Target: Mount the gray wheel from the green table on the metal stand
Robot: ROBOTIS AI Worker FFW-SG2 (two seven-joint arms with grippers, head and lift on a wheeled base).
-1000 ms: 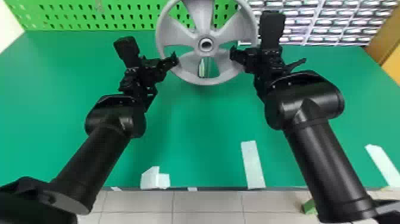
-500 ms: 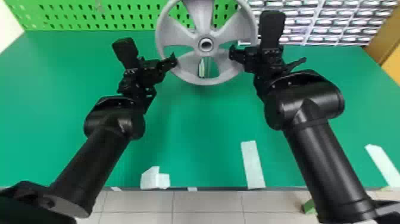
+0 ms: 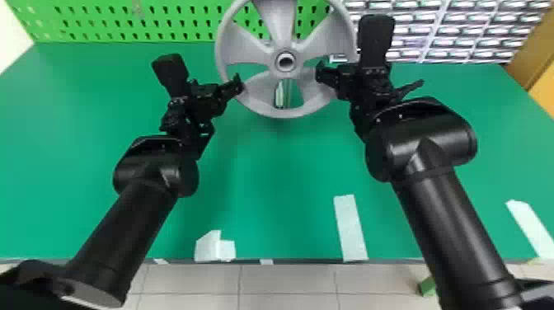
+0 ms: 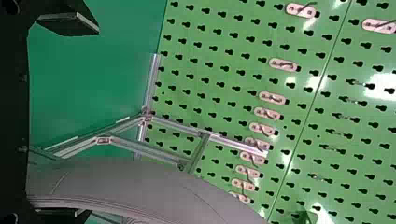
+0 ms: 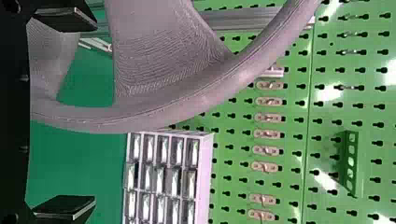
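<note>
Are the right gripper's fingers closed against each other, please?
No, the fingers of the right gripper stand well apart, with the gray wheel showing between them.

I can't see any words, numbers or signs that can be read in any part of the frame.

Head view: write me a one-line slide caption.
Gray wheel between the robot's left gripper and right gripper, with green table below and green pegboard behind.
</note>
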